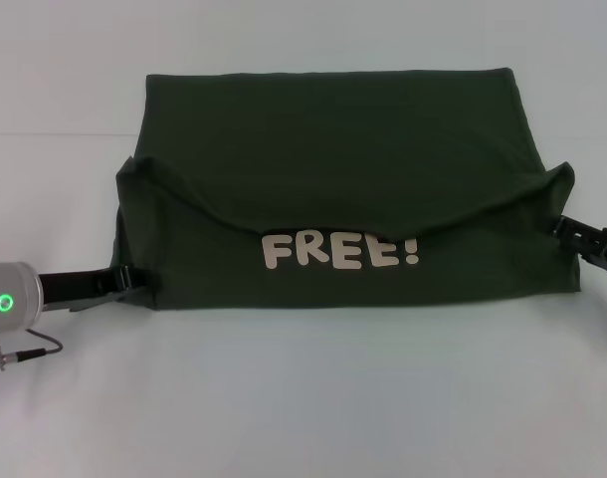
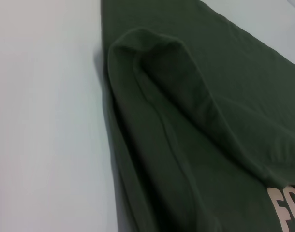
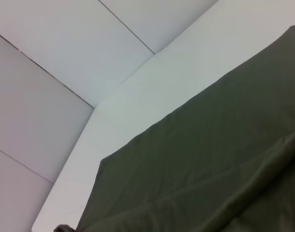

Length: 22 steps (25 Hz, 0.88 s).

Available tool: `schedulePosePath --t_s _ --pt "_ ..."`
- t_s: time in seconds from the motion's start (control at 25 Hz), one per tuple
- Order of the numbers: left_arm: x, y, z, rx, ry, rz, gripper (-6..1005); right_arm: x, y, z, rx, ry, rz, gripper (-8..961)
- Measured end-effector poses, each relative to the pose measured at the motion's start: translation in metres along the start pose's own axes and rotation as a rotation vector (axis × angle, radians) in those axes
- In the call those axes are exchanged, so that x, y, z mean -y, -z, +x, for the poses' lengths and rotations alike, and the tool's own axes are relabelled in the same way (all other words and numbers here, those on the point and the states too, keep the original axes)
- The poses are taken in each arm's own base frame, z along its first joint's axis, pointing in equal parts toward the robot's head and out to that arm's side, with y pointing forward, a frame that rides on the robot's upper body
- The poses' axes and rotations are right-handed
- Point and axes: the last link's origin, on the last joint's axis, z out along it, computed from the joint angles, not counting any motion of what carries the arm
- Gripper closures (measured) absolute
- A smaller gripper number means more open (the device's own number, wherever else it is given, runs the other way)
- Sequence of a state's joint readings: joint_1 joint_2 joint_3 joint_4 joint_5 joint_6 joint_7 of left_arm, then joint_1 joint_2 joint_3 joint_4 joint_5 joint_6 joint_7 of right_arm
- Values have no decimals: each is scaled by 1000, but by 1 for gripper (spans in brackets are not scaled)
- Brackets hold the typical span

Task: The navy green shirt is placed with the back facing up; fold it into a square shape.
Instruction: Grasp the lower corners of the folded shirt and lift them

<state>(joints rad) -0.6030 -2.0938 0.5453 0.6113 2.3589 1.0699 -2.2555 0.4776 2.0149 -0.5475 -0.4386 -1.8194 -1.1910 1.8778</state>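
We are observing the navy green shirt [image 1: 333,189] lying part-folded across the white table [image 1: 303,398], long axis running side to side, with the lettered near layer rising at both ends. Our left gripper [image 1: 127,282] and right gripper [image 1: 565,231] are each meeting one end, the left one nearer. The left is closing on cloth; we cannot tell whether the right is clenched on cloth.

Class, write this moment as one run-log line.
shirt: part-folded, FREE! lettering showing | left gripper: at shirt's left edge | right gripper: at right edge | table: white

One shirt [image 1: 333,139], two tools [image 1: 134,282] [image 1: 560,227]
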Motion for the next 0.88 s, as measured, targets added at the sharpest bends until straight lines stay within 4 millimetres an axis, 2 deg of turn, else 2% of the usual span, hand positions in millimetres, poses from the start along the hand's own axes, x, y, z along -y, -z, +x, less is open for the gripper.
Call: schedulePosePath --t_s 0.16,0.4,0.64,0.88 --pt "1 1 1 -5 1 1 799 2 4 -10 -37 1 7 84" --pt "1 1 1 -5 -3 2 963 -3 7 -42 -179 -4 80 85" --pt "0 1 1 -8 0 -1 969 -10 6 -81 -342 -16 269 85" --pt "0 1 1 -5 -1 -6 969 -21 -4 -101 -412 23 342 84"
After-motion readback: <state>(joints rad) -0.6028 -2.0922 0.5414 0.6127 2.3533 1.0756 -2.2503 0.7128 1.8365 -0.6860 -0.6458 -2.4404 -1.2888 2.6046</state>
